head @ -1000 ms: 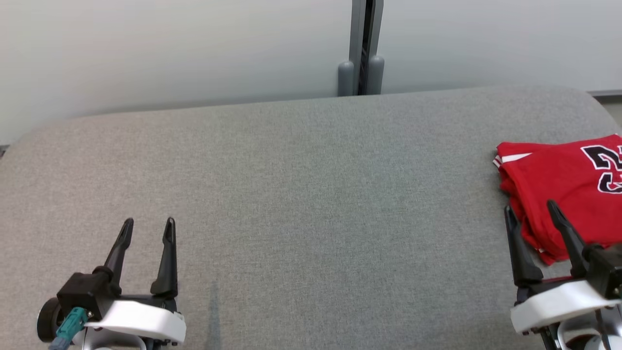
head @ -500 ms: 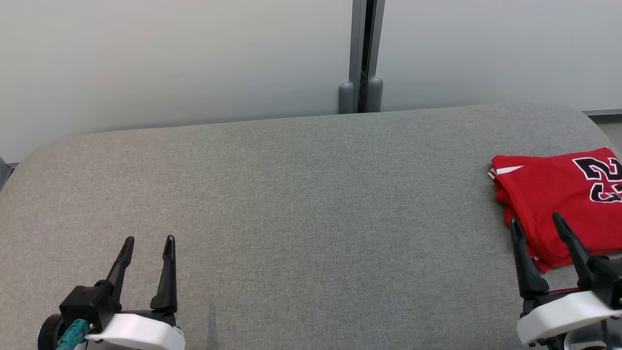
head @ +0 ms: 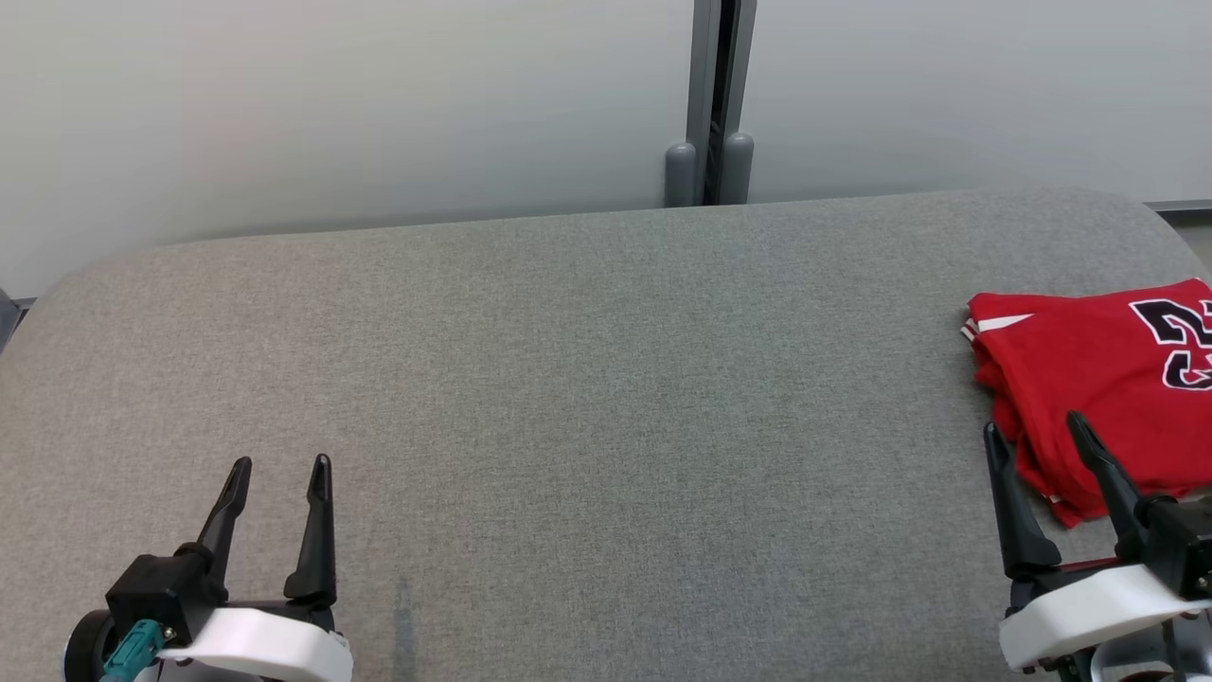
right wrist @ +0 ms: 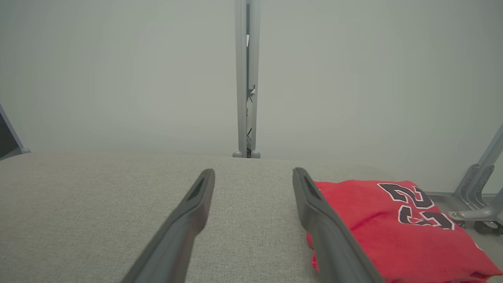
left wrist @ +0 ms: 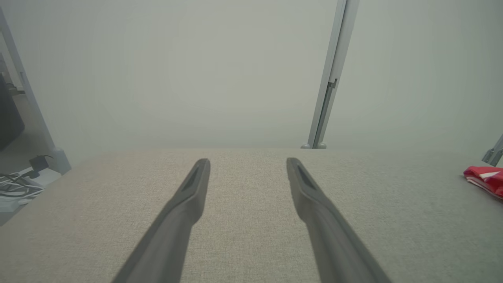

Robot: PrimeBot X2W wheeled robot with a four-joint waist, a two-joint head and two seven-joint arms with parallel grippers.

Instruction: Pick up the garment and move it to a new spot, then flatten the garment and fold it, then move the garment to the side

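Surface: wide grey woven-fabric padded table point(head: 606, 379), far corners rounded, running from 9 to 3 o'clock across the head view
Background: pale matt wall panels point(head: 331, 114) behind the far edge, split at 12 o'clock by a grey upright metal post point(head: 720, 95) with two rounded feet at its base
Garment: red folded jersey with black white-edged numerals and a white stripe point(head: 1098, 369), lying on the table at 3 o'clock in the head view, cut off by the frame edge, folded layers showing along its near side
Left gripper point(head: 280, 464): at 7 o'clock in the head view, two long dark fingers on a white wrist, tips toward 12 o'clock; fingers spread apart with nothing between them, over bare fabric, well apart from the jersey
Left wrist view: jersey as a small red edge at 3 o'clock; tangle of dark cables point(left wrist: 15, 188) on the floor at 9 o'clock
Right gripper point(head: 1034, 424): at 4 o'clock in the head view, fingers spread apart, nothing clamped; outer finger crossing in front of the jersey's near corner, inner finger over bare fabric just beside it; contact with the cloth impossible to tell
Right wrist view: jersey at 4 o'clock, partly behind the outer finger; grey angled metal frame leg point(right wrist: 479, 184) at 3 o'clock beyond the table
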